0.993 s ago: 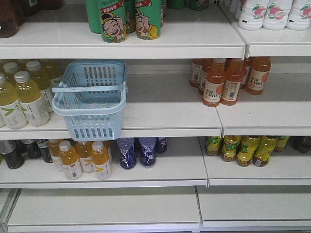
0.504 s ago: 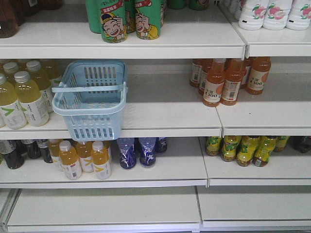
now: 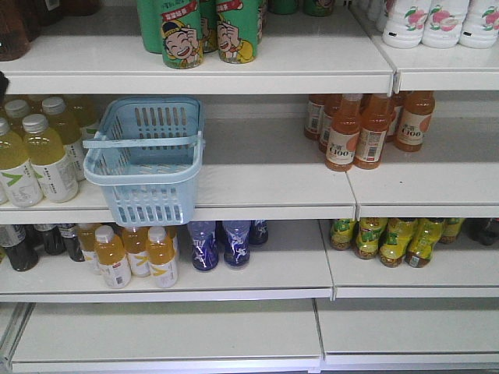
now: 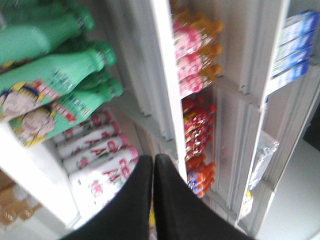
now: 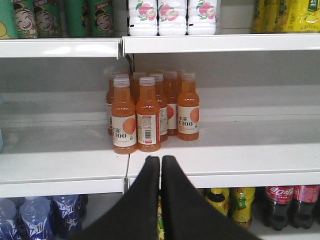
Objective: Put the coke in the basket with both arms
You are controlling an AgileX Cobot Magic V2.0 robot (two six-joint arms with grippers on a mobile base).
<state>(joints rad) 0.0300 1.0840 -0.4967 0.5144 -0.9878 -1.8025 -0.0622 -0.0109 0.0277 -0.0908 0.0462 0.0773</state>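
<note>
The coke is in view at the lower right of the right wrist view. The light blue basket (image 3: pixel 152 204) stands on the middle shelf at the left, jutting over the shelf's front edge, handle (image 3: pixel 140 141) lying across its rim; nothing shows inside it. In the left wrist view my left gripper (image 4: pixel 153 158) is shut and empty, tilted, in front of green and white bottles. In the right wrist view my right gripper (image 5: pixel 160 159) is also shut and empty, level with the shelf edge just below the orange bottles (image 5: pixel 142 115). A dark sliver (image 3: pixel 2 82) shows at the front view's left edge.
Green cartoon bottles (image 3: pixel 201 31) and white peach bottles (image 3: pixel 429 19) fill the top shelf. Yellow tea bottles (image 3: pixel 39 152) stand left of the basket, orange bottles (image 3: pixel 366 128) to its right. Dark cola bottles with red labels (image 5: pixel 287 202) sit on the lower shelf.
A small dark shape has come in at the left edge of the front view, at top-shelf height. Basket and bottles have not moved.
</note>
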